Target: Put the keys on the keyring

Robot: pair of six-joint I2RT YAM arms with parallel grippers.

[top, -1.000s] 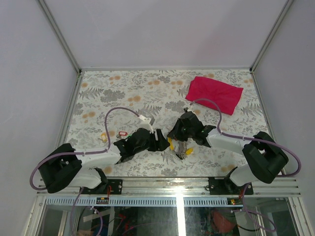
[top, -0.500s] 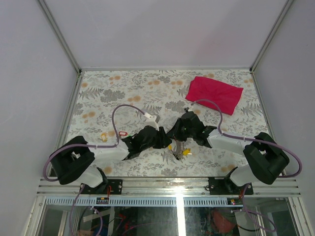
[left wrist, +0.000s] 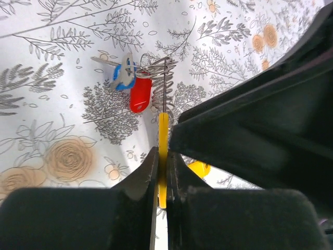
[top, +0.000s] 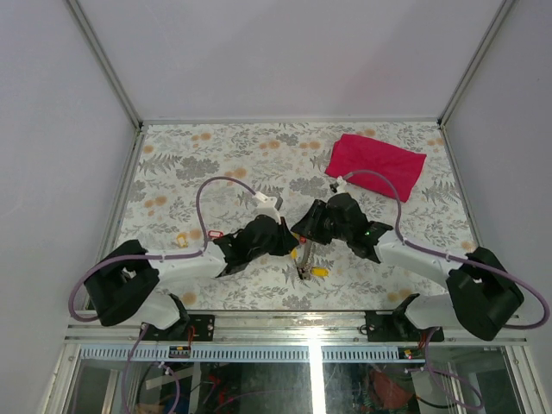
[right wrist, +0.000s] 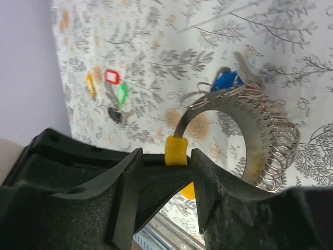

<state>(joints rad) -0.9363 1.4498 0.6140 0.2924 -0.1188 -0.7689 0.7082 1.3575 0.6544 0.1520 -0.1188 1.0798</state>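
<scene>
Left gripper [left wrist: 162, 156]: moved in toward centre since a second ago, now pinched shut on the yellow tag [left wrist: 163, 130] of the keyring [left wrist: 158, 83]. Right gripper [right wrist: 165, 153]: loosened, its jaws set apart on either side of that tag. Keyring: silvery coiled ring with a blue tag [left wrist: 124, 75] and a red tag [left wrist: 140, 94], placed near the front centre of the floral table [top: 216, 164] between both grippers, the loose keys [right wrist: 115, 91] well apart.

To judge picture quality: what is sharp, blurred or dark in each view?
Left wrist: the left gripper's fingers dark and soft, the keyring beyond them sharp. Right wrist: the right gripper's fingers dark, soft-edged. Top external: even light, glare on the front panel.
</scene>
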